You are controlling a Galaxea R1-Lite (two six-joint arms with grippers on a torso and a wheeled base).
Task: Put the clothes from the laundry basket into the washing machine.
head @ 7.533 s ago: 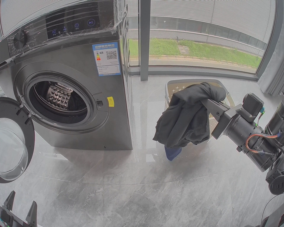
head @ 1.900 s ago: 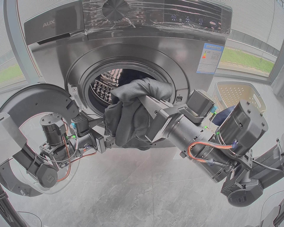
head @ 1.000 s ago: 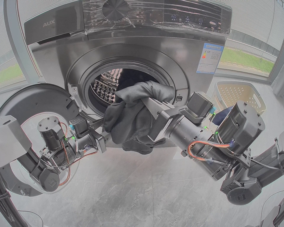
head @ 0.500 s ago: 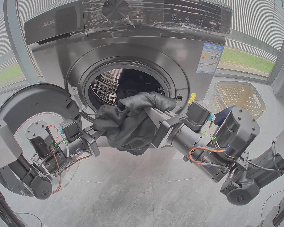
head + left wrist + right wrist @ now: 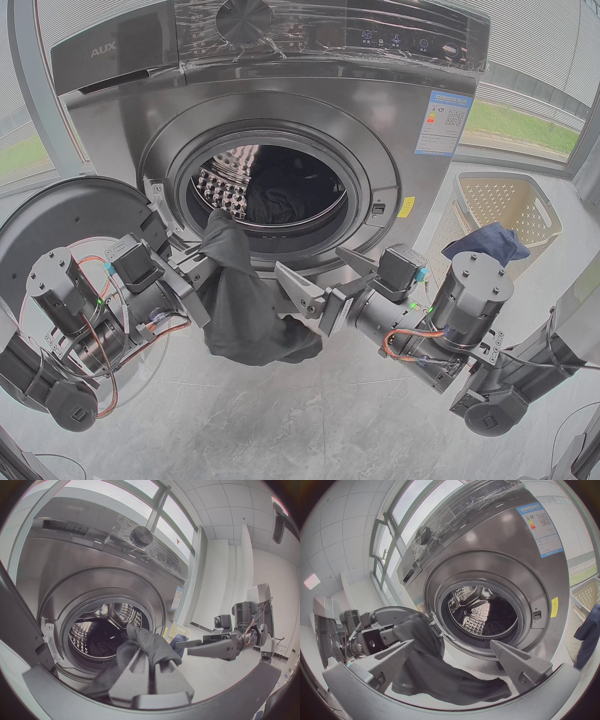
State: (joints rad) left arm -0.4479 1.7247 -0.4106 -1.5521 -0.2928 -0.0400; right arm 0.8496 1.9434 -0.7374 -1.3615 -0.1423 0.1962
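Dark garment (image 5: 240, 306) hanging long-axis vertical, top end pinched by left gripper (image 5: 203, 256) jaws, right gripper (image 5: 309, 259) jaws spread

The grey stone floor (image 5: 350, 425) carries the washing machine (image 5: 281, 100) and, beside it, the laundry basket (image 5: 500, 177).

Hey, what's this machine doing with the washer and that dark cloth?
A two-armed robot is loading laundry. Its left tool is shut on a dark garment, which hangs in front of the washing machine opening, not yet inside. The right tool is open and empty, beside that garment. Some dark clothes already lie in the drum. A blue garment sits at the near rim of the laundry basket, on the robot's right.
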